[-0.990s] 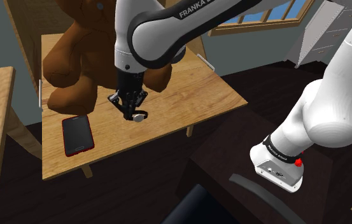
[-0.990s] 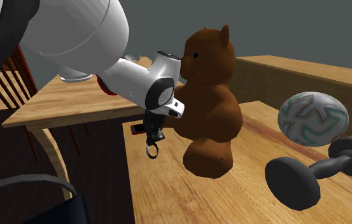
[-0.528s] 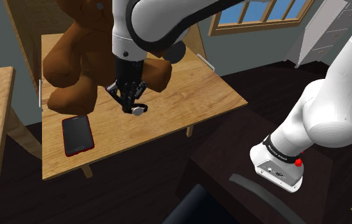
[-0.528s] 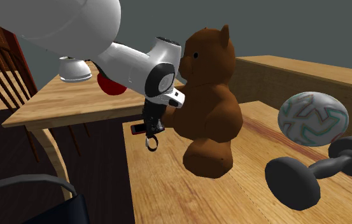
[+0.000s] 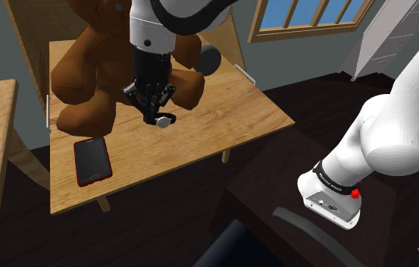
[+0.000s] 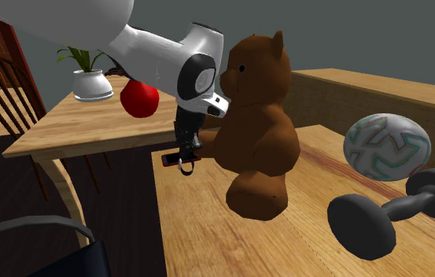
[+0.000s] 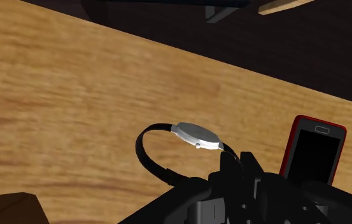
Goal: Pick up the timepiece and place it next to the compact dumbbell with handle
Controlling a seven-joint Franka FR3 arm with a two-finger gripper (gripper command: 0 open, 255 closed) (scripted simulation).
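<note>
Lifted toward the teddy (image 5: 86, 76), jaws (pointing down) clasp watch (image 5: 164, 120).

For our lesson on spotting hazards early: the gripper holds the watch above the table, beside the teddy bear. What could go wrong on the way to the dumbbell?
The gripper seems to pinch the watch only by its thin strap, the face sticking out sideways; it could swing or slip out.
The teddy bear sits between the watch and the dumbbell, so the arm may brush or topple it.
The patterned ball beside the dumbbell might roll if nudged.
</note>
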